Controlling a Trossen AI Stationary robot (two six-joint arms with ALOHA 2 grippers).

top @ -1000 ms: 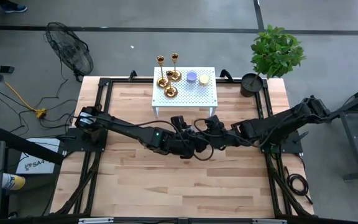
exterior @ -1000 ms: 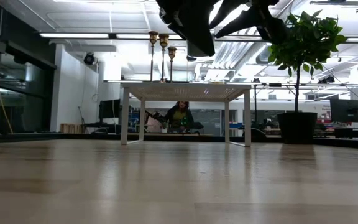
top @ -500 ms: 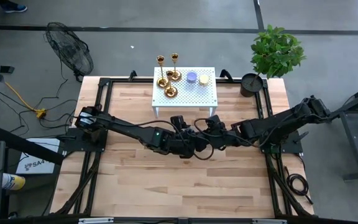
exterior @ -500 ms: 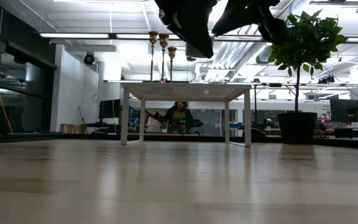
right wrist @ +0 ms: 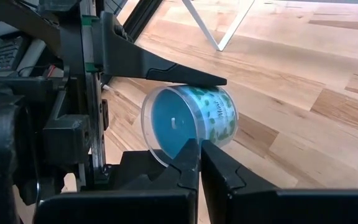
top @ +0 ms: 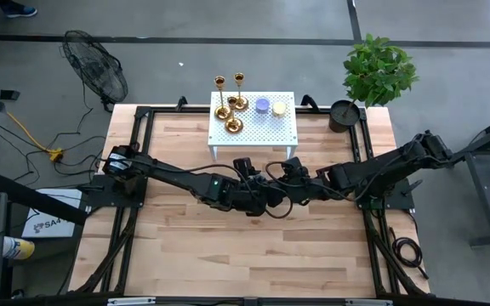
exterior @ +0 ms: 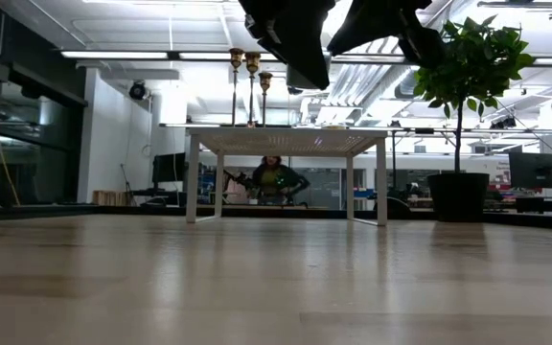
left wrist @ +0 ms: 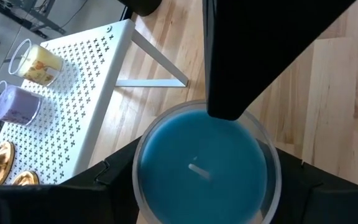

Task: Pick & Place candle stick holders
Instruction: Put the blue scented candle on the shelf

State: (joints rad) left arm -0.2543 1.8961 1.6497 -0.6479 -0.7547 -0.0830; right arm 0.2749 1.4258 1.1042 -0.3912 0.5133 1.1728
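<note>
Three gold candle stick holders (top: 230,106) stand on their round bases at the left end of a small white perforated stand (top: 283,127) at the table's far middle. They also show in the low view (exterior: 250,86). Above the table's middle, my left gripper (left wrist: 207,171) holds a glass jar with a blue candle (right wrist: 188,115). From the right, my right gripper (right wrist: 199,149) meets it, fingers shut, tips at the jar's rim. In the high view, the two grippers meet (top: 272,195) and hide the jar. My left gripper pinches the jar's round side wall (right wrist: 166,87) between its two fingers, one finger (right wrist: 173,71) on each opposite side, lying along the jar. The jar is lifted clear of the table and tipped on its side, its open mouth toward the left wrist. My right gripper's shut fingertips (right wrist: 191,152) stand at the jar's rim (right wrist: 182,142), coming slantwise from the table's right. I cannot tell whether they touch the glass or have it between them.
A purple candle (top: 262,105) and a yellow candle (top: 279,109) stand on the right part of the stand. A potted plant (top: 377,72) sits at the far right corner. Black frame rails (top: 143,136) run along the table's edges. Bare wood (top: 253,255) lies toward the near edge.
My right gripper has shut its fingers at the jar's rim; in the low view, its two spread prongs have come together. Both arms have stayed in place, and the jar has not moved.
</note>
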